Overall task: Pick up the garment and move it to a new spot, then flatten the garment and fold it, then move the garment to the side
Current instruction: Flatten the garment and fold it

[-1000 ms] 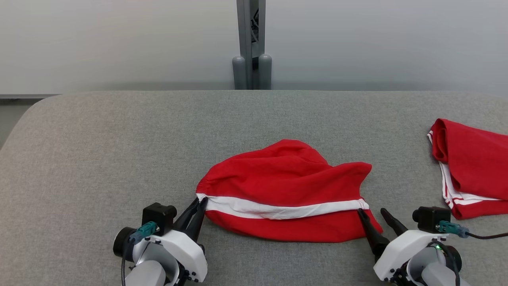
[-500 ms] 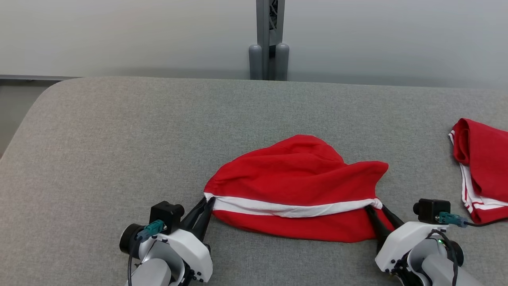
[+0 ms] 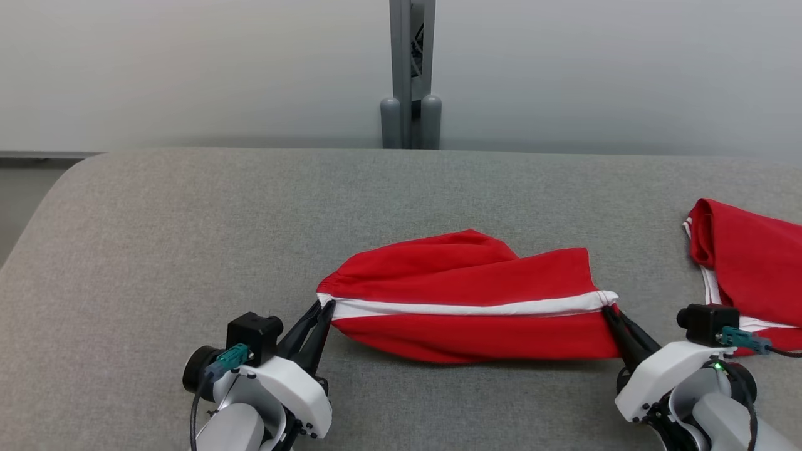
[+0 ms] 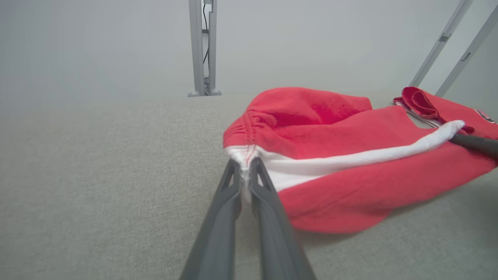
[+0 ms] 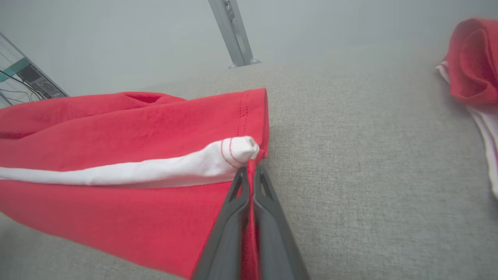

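Open bench (image 3: 156, 207) lies left of and behind the garment (image 3: 470, 282). Its long axis runs left-right, ends pinched tight in the left jaws and right jaws.

a red garment (image 3: 476, 294) with one white stripe lies on grey cloth (image 3: 188, 238), beside another red-and-white garment (image 3: 745, 269).

A grey woven-fabric counter (image 3: 156, 238) with a rounded left corner carries a red cloth garment with a white band (image 3: 463, 275), stretched left to right near its front middle. A second red garment with white trim (image 3: 752, 263) lies folded, well apart at the right edge.
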`<state>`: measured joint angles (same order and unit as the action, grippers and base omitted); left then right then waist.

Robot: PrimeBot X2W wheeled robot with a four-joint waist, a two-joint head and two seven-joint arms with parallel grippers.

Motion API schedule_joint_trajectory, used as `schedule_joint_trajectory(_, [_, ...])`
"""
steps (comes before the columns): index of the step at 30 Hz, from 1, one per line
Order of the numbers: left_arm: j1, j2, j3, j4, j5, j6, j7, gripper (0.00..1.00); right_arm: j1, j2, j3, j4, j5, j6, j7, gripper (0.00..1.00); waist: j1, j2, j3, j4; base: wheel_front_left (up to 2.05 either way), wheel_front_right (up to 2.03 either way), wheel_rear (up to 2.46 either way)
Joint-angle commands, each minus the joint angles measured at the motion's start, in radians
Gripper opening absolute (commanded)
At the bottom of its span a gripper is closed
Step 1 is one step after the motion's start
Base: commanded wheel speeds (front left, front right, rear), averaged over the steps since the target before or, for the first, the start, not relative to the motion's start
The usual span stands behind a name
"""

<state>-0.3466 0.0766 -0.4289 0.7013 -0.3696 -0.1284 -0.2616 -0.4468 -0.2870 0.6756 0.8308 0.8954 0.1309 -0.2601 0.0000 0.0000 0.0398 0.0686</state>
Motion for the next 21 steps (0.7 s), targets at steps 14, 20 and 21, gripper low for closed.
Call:
schedule_joint_trajectory(14, [0.059, 0.045, -0.006, -0.133, -0.044, -0.001, 0.034, 0.0, 0.105, -0.079, -0.048, -0.117, -0.021, -0.001, 0.066, 1.0, 0.0, 0.0, -0.078, -0.065, 0.0, 0.0, 0.0])
schedule_joint_trajectory(20, [0.096, 0.053, -0.011, -0.126, -0.062, -0.001, 0.034, 0.0, 0.138, -0.095, -0.014, -0.123, -0.019, 0.0, 0.043, 1.0, 0.0, 0.0, -0.06, -0.047, 0.0, 0.0, 0.0])
schedule_joint_trajectory(21, [0.098, 0.054, -0.012, -0.125, -0.062, -0.001, 0.033, 0.0, 0.142, -0.099, -0.006, -0.13, -0.018, 0.0, 0.04, 1.0, 0.0, 0.0, -0.055, -0.042, 0.0, 0.0, 0.0])
